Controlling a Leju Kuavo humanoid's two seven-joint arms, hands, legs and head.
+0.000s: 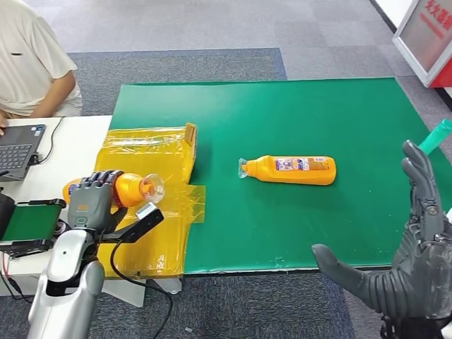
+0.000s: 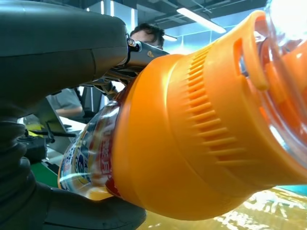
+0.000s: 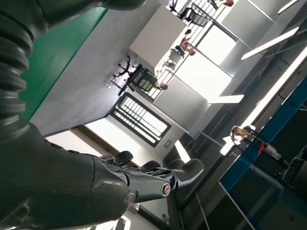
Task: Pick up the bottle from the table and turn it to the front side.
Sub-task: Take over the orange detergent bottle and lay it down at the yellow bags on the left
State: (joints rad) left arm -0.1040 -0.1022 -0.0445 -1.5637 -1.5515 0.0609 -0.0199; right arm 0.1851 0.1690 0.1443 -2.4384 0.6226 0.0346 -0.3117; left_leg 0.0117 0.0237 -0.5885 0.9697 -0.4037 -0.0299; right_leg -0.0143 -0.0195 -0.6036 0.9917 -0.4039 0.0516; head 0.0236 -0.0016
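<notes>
Bottle [image 1: 125,189] was gripped by the left hand [image 1: 96,200]; right hand [image 1: 421,261] splayed, empty.
At nine o'clock; seemingly light, slick plastic, best gripped mid-body.

left hand [image 1: 94,200] gripping, right hand [image 1: 421,261] raised, fingers spread

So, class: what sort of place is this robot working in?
Probably an office or lab used for robot trials: grey carpet tiles, a person at a laptop, and a green mat holding an orange bottle.

head view high over table [image 1: 320,113], wrist views close
</notes>
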